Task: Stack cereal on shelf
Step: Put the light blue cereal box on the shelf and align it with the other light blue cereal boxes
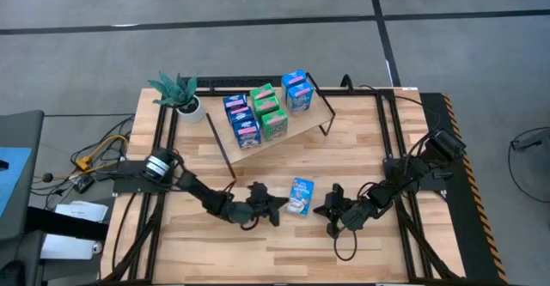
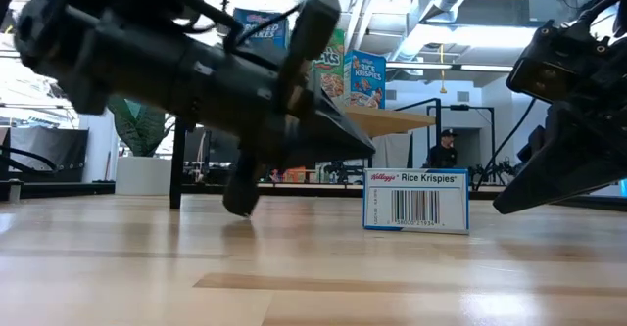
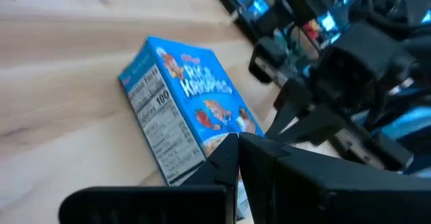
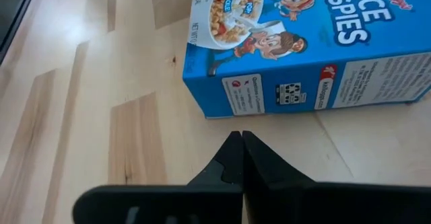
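You have one blue cereal box [image 1: 301, 196] lying flat on its back on the table [image 1: 369, 140], front side up. It sits right between your two grippers, with one on each side of it.

Your left gripper [image 1: 277, 203] is low over the table, just beside the box. Its tip points at the box and is very near it. You cannot tell for sure whether it touches. In the left wrist view its two dark fingers [image 3: 229, 158] are pressed together into one point, and they hold nothing.

Your right gripper [image 1: 325, 207] is on the other side of the box, also low and near it, with a little bare wood in between. In the right wrist view its fingers [image 4: 237, 158] are pressed together too, tip to tip, with nothing in them. The box [image 4: 306, 42] lies just ahead of that tip, not touching it.

Farther from both grippers, at the back of the table, you see the shelf [image 1: 296, 127], a tilted wooden board on thin black legs. Eight more boxes stand on it in three rows: three blue boxes [image 1: 241, 118] on the side nearer your left arm, three green boxes [image 1: 270, 112] in the middle, and two more blue boxes [image 1: 297, 91] at the end nearer your right arm.

A small potted plant [image 1: 183, 95] stands beside the shelf, on your left arm's side.
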{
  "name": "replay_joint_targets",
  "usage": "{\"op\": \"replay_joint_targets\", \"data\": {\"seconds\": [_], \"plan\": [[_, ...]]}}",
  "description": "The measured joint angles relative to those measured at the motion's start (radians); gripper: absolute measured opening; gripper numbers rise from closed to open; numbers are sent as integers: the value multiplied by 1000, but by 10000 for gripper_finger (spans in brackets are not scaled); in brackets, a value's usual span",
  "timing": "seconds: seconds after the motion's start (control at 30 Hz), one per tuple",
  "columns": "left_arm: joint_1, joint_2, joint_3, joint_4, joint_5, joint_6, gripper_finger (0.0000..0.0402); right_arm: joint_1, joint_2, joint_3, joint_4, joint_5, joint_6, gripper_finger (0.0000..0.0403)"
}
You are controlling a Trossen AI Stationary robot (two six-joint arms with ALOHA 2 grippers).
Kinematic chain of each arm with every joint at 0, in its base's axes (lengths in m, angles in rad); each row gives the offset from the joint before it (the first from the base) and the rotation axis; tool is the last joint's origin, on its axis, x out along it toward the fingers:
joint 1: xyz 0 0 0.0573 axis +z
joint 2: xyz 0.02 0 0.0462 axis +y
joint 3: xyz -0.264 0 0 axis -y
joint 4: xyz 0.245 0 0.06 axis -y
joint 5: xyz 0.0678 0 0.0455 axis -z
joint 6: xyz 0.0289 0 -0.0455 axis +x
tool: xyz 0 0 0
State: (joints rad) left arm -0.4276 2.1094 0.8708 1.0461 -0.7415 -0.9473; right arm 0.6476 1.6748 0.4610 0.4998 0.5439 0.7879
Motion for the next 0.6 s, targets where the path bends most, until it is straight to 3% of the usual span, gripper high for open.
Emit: {"op": "replay_joint_targets", "data": {"seconds": [0.17, 0.6], "plan": [[31, 6, 41, -95, 107, 12, 0, 0, 0, 0, 1, -5, 1, 11], [-11, 3, 51, -202, 40, -87, 0, 0, -1, 1, 1, -5, 0, 16]]}}
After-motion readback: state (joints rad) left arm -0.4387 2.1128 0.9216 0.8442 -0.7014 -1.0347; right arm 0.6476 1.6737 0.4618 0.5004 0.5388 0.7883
